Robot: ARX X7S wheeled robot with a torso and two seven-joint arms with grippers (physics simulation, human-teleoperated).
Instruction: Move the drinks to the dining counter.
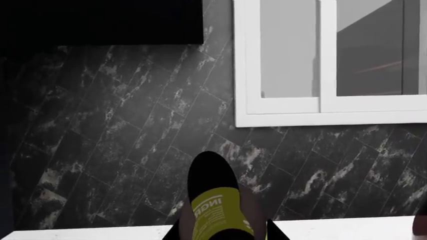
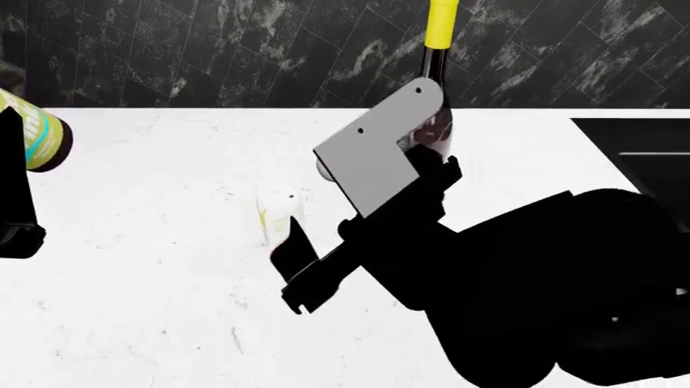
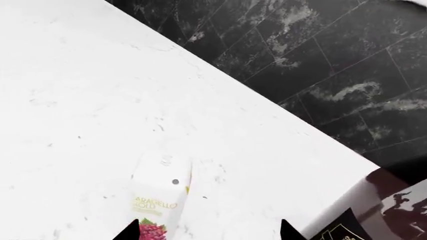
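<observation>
Starting at the left of the head view, the small dark bottle with a yellow-green label (image 2: 41,139) is seen raised above the white veined stone table (image 2: 161,307), with part of the black left arm below it. Only the left wrist view shows the grip: the left claw (image 1: 225,235) is closed around this bottle (image 1: 212,200), whose dark cap points toward a black marbled tile wall (image 1: 120,130) and a white-framed window (image 1: 320,107).

Near the middle of the head view, the small white grape-picture carton (image 2: 278,212) stands on the table, partly hidden by the right claw (image 2: 293,275). In the right wrist view the carton (image 3: 159,200) lies between the spread, wide-open black fingertips (image 3: 128,233), untouched.

Further right, the tall dark wine bottle with a yellow foil top (image 2: 440,48) stands upright by the wall; its black-gold label (image 3: 337,231) is legible only in the right wrist view.
</observation>
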